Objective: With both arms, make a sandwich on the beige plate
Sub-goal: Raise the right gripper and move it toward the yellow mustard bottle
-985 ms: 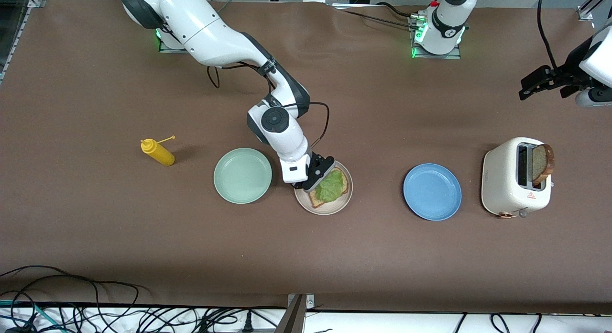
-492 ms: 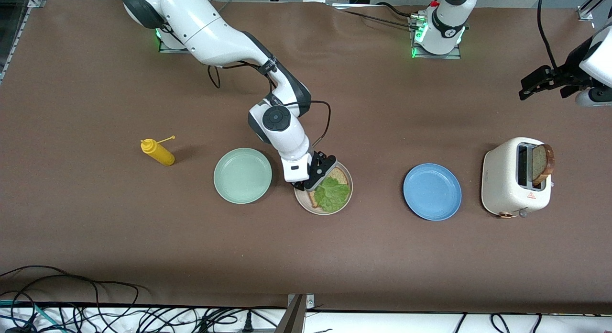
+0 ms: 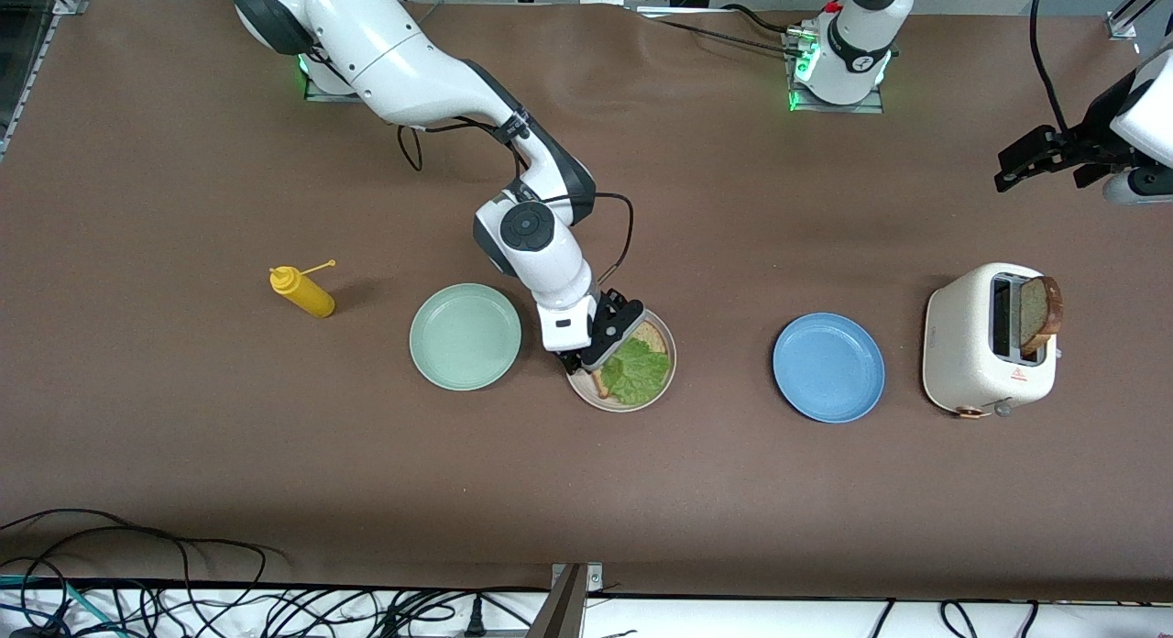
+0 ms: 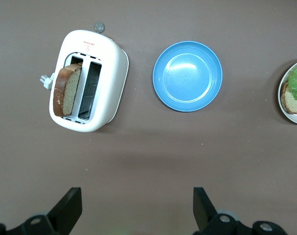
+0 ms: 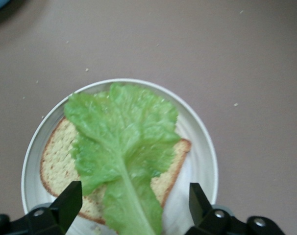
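The beige plate [image 3: 666, 381] sits mid-table between the mint-green and blue plates. On it lies one slice of tan bread [image 3: 652, 335] with a ruffled green lettuce leaf [image 3: 639, 370] on top; in the right wrist view the lettuce [image 5: 124, 152] covers most of the bread [image 5: 58, 161]. My right gripper [image 3: 600, 337] is open just above the plate's edge, holding nothing. A second bread slice [image 3: 1040, 313] stands in the toaster [image 3: 985, 345]; it also shows in the left wrist view [image 4: 66, 90]. My left gripper [image 3: 1026, 157] waits open above the table near the toaster.
A mint-green plate [image 3: 465, 335] lies beside the beige plate toward the right arm's end. A blue plate [image 3: 828, 367] lies toward the toaster. A yellow mustard bottle [image 3: 302, 292] lies past the green plate. Cables run along the front edge.
The lettuce leaf has dropped flat onto the bread slice. My right gripper has lifted slightly off it and stands open. The left arm has not moved.
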`<state>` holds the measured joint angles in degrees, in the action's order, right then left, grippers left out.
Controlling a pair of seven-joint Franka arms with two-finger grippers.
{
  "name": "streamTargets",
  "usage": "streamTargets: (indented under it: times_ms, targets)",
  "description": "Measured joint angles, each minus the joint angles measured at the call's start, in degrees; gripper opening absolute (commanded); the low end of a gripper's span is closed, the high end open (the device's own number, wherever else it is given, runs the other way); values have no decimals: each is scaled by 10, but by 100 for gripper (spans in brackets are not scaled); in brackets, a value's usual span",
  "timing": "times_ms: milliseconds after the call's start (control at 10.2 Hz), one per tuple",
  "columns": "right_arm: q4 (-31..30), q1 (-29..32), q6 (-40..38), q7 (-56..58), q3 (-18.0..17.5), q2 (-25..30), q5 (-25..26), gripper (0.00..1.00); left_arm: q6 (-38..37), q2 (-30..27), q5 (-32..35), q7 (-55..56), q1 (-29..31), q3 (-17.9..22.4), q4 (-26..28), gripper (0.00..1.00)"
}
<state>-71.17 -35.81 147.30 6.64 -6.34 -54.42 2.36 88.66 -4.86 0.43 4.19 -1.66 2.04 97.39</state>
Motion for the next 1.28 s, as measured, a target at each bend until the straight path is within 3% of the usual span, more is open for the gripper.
streamTargets:
  times_ms: [295, 591, 886, 1280]
  targets:
    - [15, 22, -50, 0, 3, 32, 0, 100, 0, 0, 0, 0, 3, 1, 0, 100]
    - [22, 50, -255, -2, 24, 129, 0, 100, 0, 0, 0, 0, 4, 1, 0, 100]
    - [22, 63, -441, -2, 107, 230, 1, 100, -1, 0, 0, 0, 4, 1, 0, 100]
    - [20, 68, -486, 63, 268, 258, -9, 100, -1, 1, 0, 0, 4, 0, 0, 100]
